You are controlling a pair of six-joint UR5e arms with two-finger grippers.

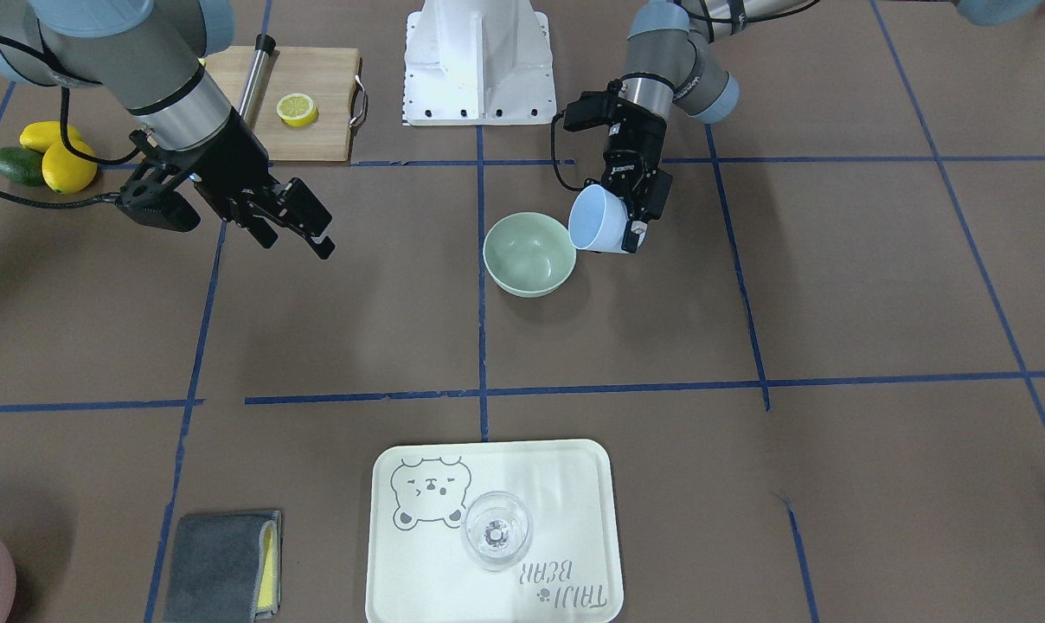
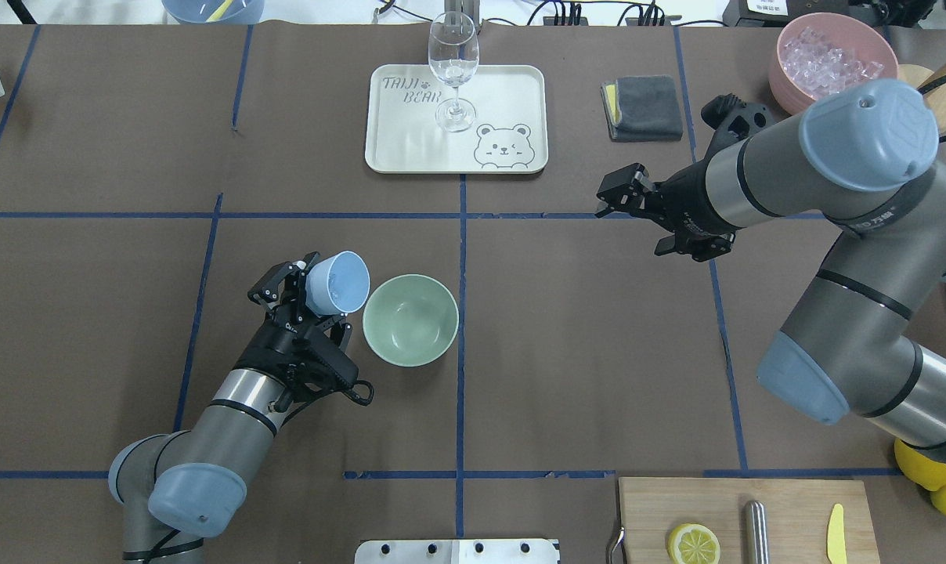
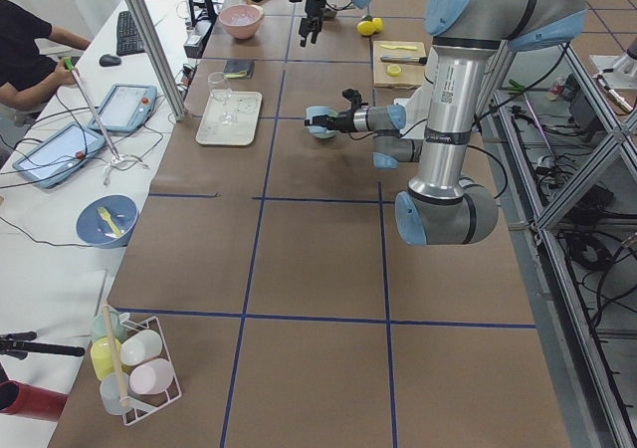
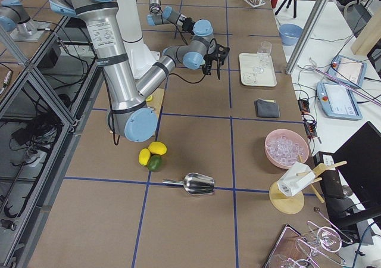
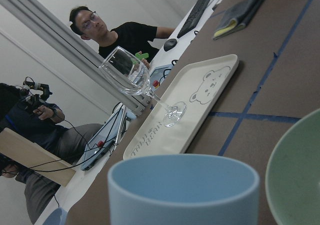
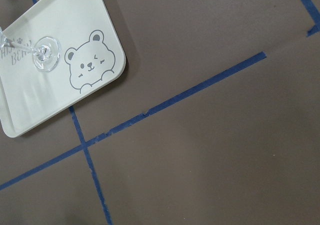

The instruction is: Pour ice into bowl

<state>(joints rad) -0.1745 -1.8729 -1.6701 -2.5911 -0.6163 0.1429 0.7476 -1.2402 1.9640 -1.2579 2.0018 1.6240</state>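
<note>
Left pincer grips the blue cup, tilted sideways beside the bowl.

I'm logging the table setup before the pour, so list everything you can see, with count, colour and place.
bowl: one, mint green, mid-table, beside the cup
cup: one, light blue, tilted toward the bowl
ice: one heap, clear, in the pink container
pink container: one, operators' side, robot's right
wine glass: one, clear, on the tray
tray: one, cream, operators' side
cloth: one, grey and yellow, beside the tray
cutting board: one, wood, robot's side
lemon half: one, yellow, on the board
lemons: two, yellow, beside the board
green fruit: one, against the lemons
scoop: one, metal, near the lemons
left gripper: holds the cup
right gripper: open, empty
</note>
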